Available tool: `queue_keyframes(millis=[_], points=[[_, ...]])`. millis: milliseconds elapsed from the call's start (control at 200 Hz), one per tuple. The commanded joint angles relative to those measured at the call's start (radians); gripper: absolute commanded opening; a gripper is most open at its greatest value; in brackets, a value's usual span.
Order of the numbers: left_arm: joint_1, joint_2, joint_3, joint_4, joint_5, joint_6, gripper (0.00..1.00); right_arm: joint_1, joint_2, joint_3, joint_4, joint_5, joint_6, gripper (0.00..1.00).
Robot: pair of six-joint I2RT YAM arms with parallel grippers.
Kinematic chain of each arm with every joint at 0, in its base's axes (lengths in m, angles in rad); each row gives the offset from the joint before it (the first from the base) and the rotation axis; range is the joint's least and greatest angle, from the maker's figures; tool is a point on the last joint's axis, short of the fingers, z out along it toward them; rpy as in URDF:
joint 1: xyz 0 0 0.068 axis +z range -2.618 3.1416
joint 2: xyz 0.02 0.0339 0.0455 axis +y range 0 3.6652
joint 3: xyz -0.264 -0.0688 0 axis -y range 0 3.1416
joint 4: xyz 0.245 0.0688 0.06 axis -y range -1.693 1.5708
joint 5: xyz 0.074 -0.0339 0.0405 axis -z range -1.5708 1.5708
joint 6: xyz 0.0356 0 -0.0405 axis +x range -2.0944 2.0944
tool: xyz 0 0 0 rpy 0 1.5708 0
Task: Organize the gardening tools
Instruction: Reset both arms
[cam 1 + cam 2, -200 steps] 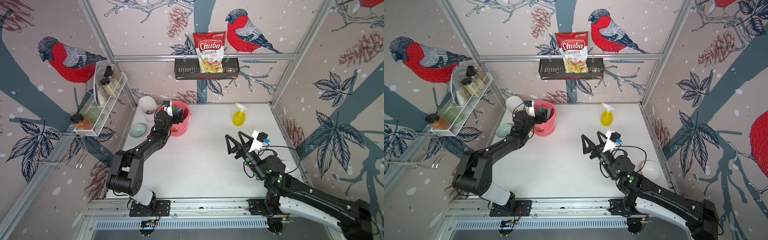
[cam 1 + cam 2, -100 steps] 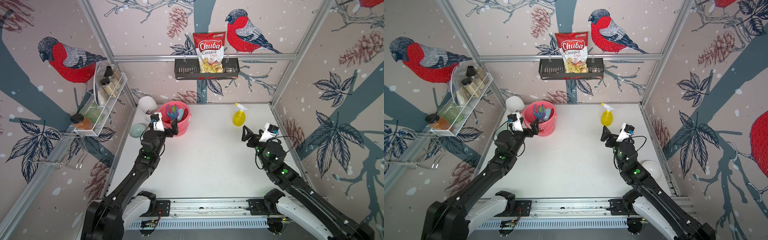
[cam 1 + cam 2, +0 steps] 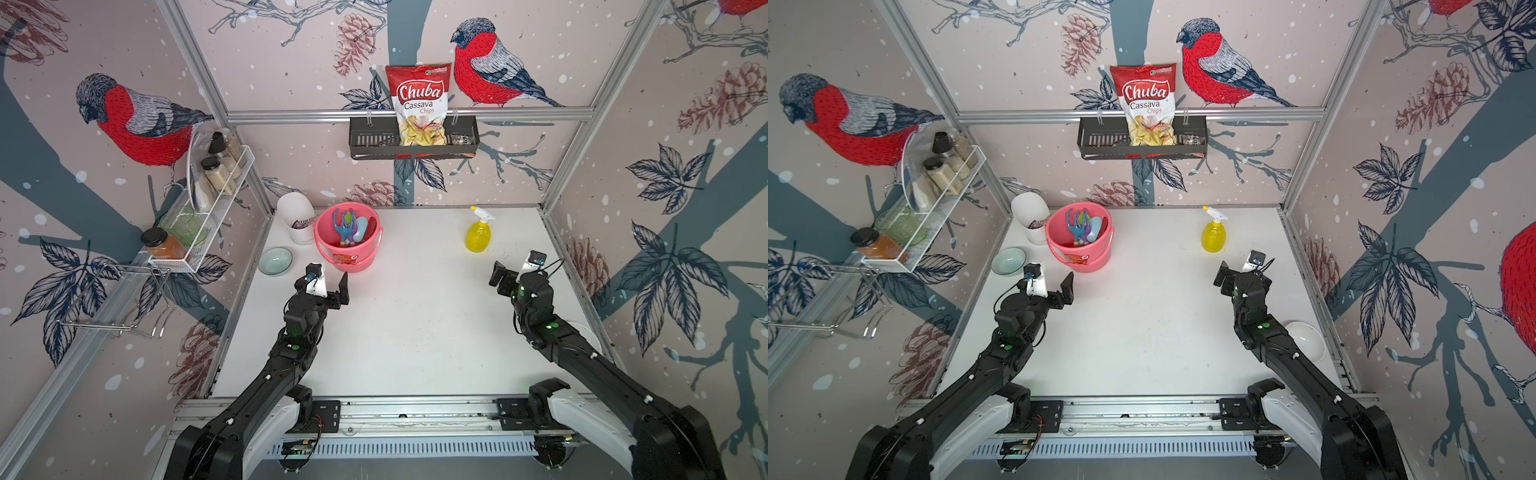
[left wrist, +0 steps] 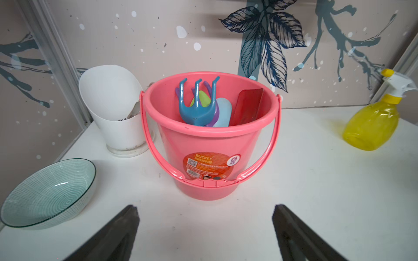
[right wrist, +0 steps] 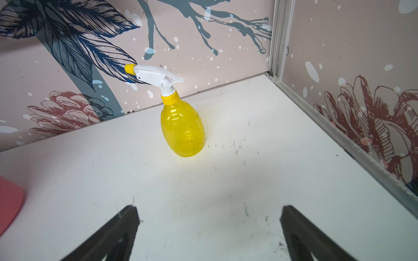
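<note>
Pulled back since a second ago: left claw [image 4: 205, 208], then over the rim of the pink bucket [image 3: 328, 249], now short of it on its 6 o'clock side, at about 9 o'clock of the counter [image 3: 415, 324]. Moved sideways: right claw [image 5: 209, 208], then stretched out near mid-counter, now at about 3 o'clock, close to the side wall. Left arm folded nearer the 6 o'clock edge than half a second ago. Both claws spread wide apart, gripping nothing, touching nothing.

Unmoved meanwhile: bucket at about 11 o'clock of the counter, its handle folded down over its 6 o'clock side. Inside it, five tools standing heads up, handles sunk out of sight, long axes near vertical.
- Blue fork [image 4: 196, 110] foremost, three tines up, leaning toward 12 o'clock.
- Purple fork [image 4: 206, 85] just behind, mostly hidden.
- Green trowel [image 4: 204, 99] glimpsed between the tines.
- Light-blue trowel [image 4: 224, 113] just beside the forks, at their 3 o'clock.
- Red shovel [image 4: 248, 106] against the bucket's 3 o'clock wall, blade up.

Yellow spray bottle [image 5: 183, 131] alone at about 1 o'clock of the counter, well apart from the bucket. Upright, long axis vertical, nozzle aimed toward 10 o'clock in both top views. Same spot as before.

White cup [image 3: 295, 216] just beside the bucket at its 10 o'clock. Pale green bowl [image 3: 275, 261] near the left claw, at its 10 o'clock.
</note>
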Motion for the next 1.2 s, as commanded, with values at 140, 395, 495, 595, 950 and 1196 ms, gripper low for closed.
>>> queue_keyframes(millis=[140, 395, 495, 595, 950, 1196], points=[[0.082, 0.227, -0.067, 0.431, -0.082, 0.063, 0.96, -0.024, 0.043, -0.134, 0.365, 0.143, -0.173, 1.00], [0.146, 0.458, -0.070, 0.665, -0.077, 0.076, 0.96, -0.148, 0.148, -0.199, 0.564, 0.079, -0.208, 1.00], [0.171, 0.508, -0.068, 0.701, -0.071, 0.047, 0.96, -0.178, 0.212, -0.223, 0.669, 0.069, -0.227, 1.00], [0.175, 0.575, -0.088, 0.792, -0.063, 0.044, 0.96, -0.202, 0.284, -0.246, 0.797, 0.035, -0.236, 1.00], [0.175, 0.660, -0.104, 0.897, -0.069, 0.046, 0.96, -0.222, 0.508, -0.259, 1.107, -0.036, -0.263, 1.00], [0.176, 0.659, -0.080, 0.849, -0.077, 0.044, 0.96, -0.209, 0.604, -0.355, 1.382, -0.091, -0.306, 1.00]])
